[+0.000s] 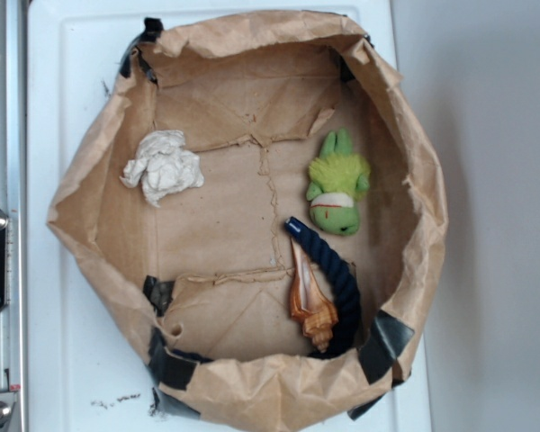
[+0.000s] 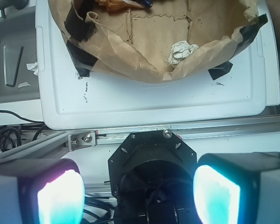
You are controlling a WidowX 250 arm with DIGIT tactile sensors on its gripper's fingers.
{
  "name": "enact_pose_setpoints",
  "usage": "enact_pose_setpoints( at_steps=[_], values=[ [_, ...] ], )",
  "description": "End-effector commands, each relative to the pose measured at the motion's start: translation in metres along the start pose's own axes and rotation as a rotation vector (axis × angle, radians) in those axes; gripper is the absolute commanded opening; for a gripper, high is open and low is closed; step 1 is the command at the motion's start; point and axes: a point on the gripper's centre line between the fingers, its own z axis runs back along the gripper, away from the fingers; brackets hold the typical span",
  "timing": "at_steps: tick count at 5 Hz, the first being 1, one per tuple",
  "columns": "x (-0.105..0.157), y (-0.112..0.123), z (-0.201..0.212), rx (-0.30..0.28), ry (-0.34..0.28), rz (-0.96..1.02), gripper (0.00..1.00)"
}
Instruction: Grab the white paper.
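Observation:
The white paper (image 1: 162, 166) is a crumpled off-white wad lying on the floor of the brown paper bag (image 1: 90, 193), at its upper left. It also shows in the wrist view (image 2: 181, 52), just behind the bag's near wall. My gripper (image 2: 137, 193) is open and empty, its two glowing pads far apart, held above the robot's black base and well outside the bag. The gripper does not show in the exterior view.
Inside the bag lie a green plush toy (image 1: 337, 184), a dark blue rope (image 1: 335, 279) and an orange shell (image 1: 310, 306). The bag stands on a white tray (image 2: 154, 100). A metal rail (image 2: 130, 136) runs along the tray's near edge.

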Motion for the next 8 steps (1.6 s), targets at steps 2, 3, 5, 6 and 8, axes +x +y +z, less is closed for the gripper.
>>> enact_pose_setpoints(
  at_steps=[2,3,5,6,8],
  values=[
    [0.049,0.0,-0.012,0.033,-0.019,0.027,1.0],
    [0.098,0.011,-0.026,0.04,-0.017,0.069,1.0],
    [0.149,0.06,-0.06,0.005,-0.074,-0.114,1.0],
    [0.145,0.085,-0.072,-0.006,-0.076,-0.19,1.0],
    [0.15,0.095,-0.098,0.027,-0.049,-0.215,1.0]
  ],
)
